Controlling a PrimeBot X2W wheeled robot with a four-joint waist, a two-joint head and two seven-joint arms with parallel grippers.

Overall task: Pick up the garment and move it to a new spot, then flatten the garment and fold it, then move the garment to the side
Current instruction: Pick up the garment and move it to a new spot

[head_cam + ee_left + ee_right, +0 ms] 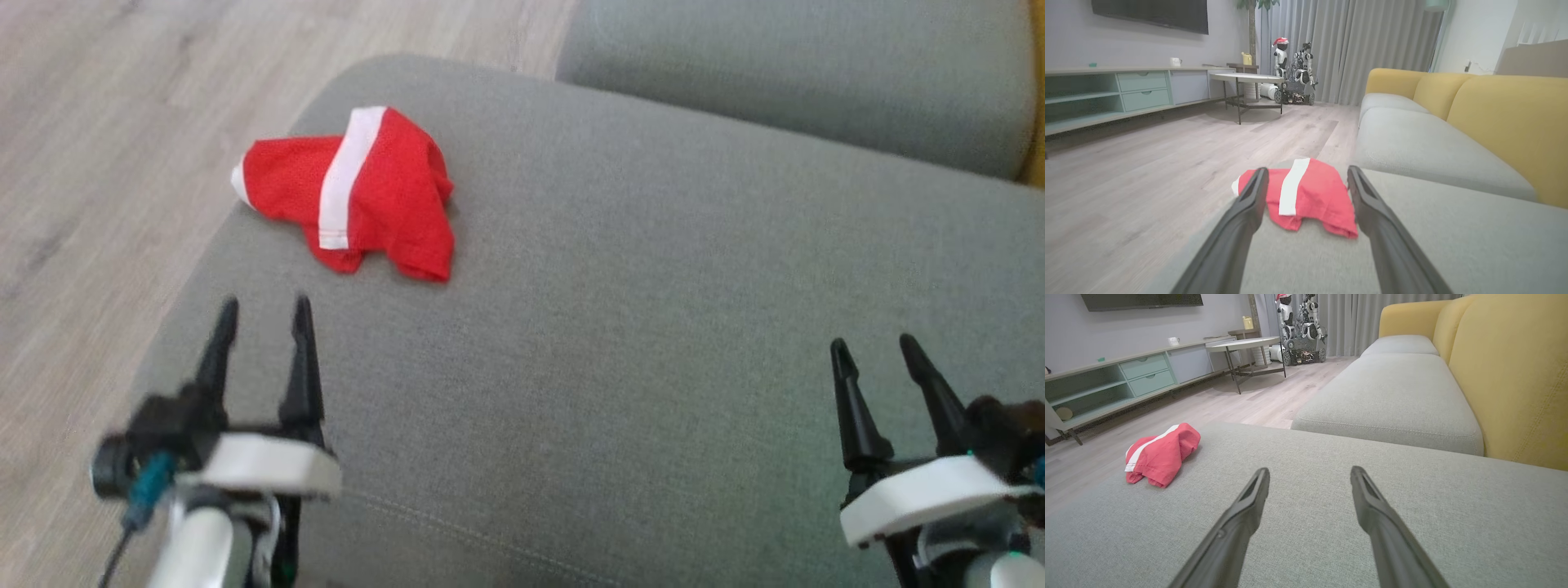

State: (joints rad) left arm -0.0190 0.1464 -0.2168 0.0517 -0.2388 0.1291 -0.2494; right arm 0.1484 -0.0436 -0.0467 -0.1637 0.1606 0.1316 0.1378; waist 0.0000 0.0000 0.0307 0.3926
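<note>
Looking down through the head camera, I see the garment (351, 192), a red piece with a white stripe, lying crumpled on the grey sofa cushion (620, 327) at about ten o'clock of the view. It sits close to the cushion's rounded edge, where the wooden floor (98, 163) begins.

My left tool (266, 304) sits at eight o'clock, its two dark fingers spread apart and holding nothing. The garment lies at roughly one o'clock from its tips, near but not touching. My right tool (872, 343) sits at four o'clock, likewise released and empty, well apart from the garment and above bare cushion.

Through the left wrist camera the garment (1306, 196) shows between the two fingers, beyond their tips, the white stripe running up its middle. Through the right wrist camera the garment (1161, 455) lies at nine o'clock. A second grey seat cushion (1392, 392) is at twelve o'clock and the yellow backrest (1515, 375) at two o'clock. Across the room at eleven o'clock stand a low cabinet (1118, 379) and another robot (1300, 326) by the curtains.
</note>
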